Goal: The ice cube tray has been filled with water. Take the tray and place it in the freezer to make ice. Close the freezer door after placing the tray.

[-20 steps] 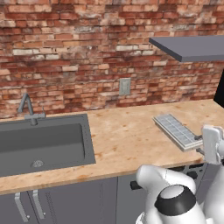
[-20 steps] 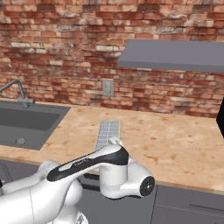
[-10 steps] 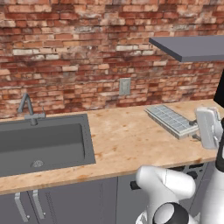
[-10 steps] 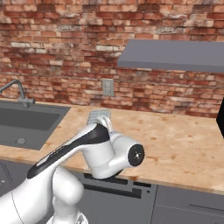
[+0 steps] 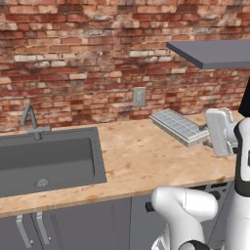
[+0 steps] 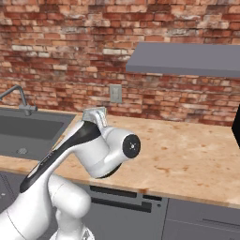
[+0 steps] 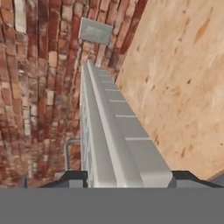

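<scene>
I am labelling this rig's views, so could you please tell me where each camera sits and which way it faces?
Left base view: behind the arm's left, facing the brick wall, sink and held ice cube tray; arm at lower right.
Right base view: behind its right, same counter; arm at lower left.
Hand view: on the hand, along the tray between the gripper fingertips.
Shared: wall outlet.

Kitchen — sink (image 5: pixel 46 161), faucet (image 5: pixel 30 119), wooden counter (image 5: pixel 141 156), brick wall (image 5: pixel 83 58)

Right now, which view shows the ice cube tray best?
Left base view: the ice cube tray shows its whole grid, lifted off the counter. The hand view sees it edge-on between the fingertips; in the right base view the arm hides most of it.
</scene>
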{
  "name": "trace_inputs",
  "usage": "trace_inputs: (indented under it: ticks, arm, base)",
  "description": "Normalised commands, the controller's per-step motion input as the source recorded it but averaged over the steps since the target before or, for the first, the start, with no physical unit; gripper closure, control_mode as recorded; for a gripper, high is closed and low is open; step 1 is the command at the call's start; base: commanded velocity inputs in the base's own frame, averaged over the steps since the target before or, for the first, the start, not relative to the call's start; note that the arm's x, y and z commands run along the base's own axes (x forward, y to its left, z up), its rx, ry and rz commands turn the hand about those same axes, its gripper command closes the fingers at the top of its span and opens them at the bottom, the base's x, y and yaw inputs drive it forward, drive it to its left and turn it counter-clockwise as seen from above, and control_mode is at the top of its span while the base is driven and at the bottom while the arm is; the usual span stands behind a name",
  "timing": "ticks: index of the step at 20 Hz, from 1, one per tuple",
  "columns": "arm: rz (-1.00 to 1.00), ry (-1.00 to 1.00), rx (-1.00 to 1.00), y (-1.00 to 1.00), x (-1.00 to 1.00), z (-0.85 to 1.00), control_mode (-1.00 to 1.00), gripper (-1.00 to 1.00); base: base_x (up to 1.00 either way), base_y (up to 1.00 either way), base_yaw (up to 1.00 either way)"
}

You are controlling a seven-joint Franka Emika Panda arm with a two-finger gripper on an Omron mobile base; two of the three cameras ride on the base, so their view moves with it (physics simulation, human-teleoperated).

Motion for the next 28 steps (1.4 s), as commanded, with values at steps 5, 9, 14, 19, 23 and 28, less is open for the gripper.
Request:
trace_inputs:
  ticks: [5, 9, 14, 19, 23, 28]
  arm:
    - [0.0, -0.07, 0.0, 0.33, 0.04, 0.11, -1.0, 1.0]
    - [-0.04, -0.12, 0.0, 0.26, 0.01, 0.06, -1.0, 1.0]
    - [-0.04, -0.05, 0.0, 0.23, 0.0, 0.17, -1.0, 1.0]
    - [-0.04, 0.08, 0.0, 0.05, 0.0, 0.4, -1.0, 1.0]
    - [0.0, 0.14, 0.0, 0.12, 0.0, 0.34, -1.0, 1.0]
    - [0.0, 0.09, 0.0, 0.02, 0.0, 0.16, -1.0, 1.0]
  base:
    - [0.0, 0.0, 0.0]
    - [0.0, 0.0, 0.0]
    - [0.0, 0.0, 0.0]
    - [0.0, 0.0, 0.0]
    - [0.0, 0.0, 0.0]
    - [0.0, 0.0, 0.0]
